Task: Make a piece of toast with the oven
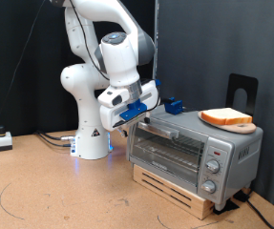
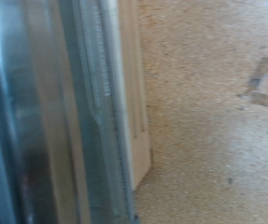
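Gripper: we see the gripper at the upper corner of the oven on the exterior view's left, just above the top edge of the door; it is released.
Oven: the oven stands on a low wooden pallet on the table; its glass door looks closed, and the knobs are on the front panel at the exterior view's right.
Toast: the piece of toast lies on a round wooden board on top of the oven, towards the exterior view's right, well apart from the gripper.
Wrist view: we see only blurred metal of the oven very near, with a pale wooden edge and the speckled table beside it.
Arm: the white arm rises from its base at the exterior view's left, then bends down to the gripper.
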Tool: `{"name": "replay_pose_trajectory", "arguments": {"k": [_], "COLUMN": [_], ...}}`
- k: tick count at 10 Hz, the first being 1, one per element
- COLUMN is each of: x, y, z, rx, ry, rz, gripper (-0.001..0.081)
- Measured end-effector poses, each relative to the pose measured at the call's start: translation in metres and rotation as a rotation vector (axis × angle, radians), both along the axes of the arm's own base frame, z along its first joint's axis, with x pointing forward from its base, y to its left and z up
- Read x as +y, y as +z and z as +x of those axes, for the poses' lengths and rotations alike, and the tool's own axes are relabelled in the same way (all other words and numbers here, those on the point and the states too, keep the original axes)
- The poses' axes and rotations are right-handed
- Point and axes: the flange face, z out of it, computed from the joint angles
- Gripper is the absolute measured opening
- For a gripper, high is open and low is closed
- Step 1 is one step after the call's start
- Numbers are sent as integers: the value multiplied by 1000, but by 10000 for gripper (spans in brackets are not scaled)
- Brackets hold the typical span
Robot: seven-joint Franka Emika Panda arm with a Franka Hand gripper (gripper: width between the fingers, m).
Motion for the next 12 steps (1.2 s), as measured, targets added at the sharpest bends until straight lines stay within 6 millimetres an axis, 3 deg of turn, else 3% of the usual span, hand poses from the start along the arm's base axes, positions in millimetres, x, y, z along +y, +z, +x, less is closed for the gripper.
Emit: {"name": "replay_pose_trajectory", "arguments": {"k": [5, 12], "x": [-39, -84], "y": [-15, -56], "z": [17, 39], "rx": [9, 52], "ry": [-47, -109], "rz": [-92, -176], "gripper": [810, 810]}}
